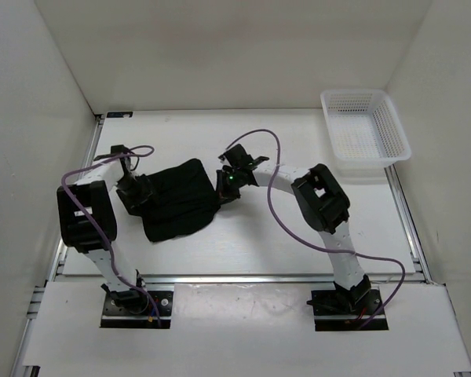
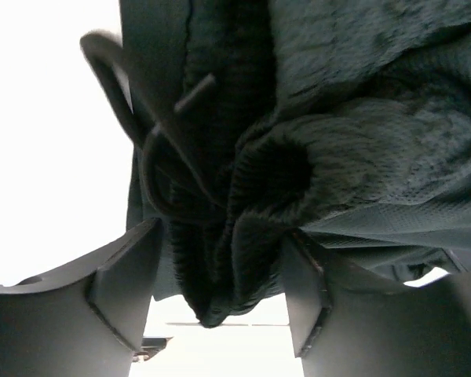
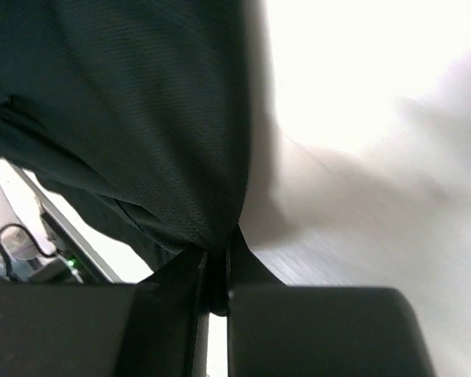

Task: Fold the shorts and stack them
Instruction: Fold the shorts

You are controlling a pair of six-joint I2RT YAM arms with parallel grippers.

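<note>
White walls [image 1: 220, 47], white table [image 1: 259, 243], bright light

No words, numbers or signs could be read anywhere: not on the shorts [image 1: 177, 200], not on the basket [image 1: 394, 126], not on the table [image 1: 298, 251].

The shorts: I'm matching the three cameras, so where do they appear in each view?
Top external: shorts left of centre on the table.
Left wrist: filling the upper right, bunched between the left gripper's open fingers.
Right wrist: upper left, edge pinched by the right gripper.
Shared landmark: the white table.
</note>
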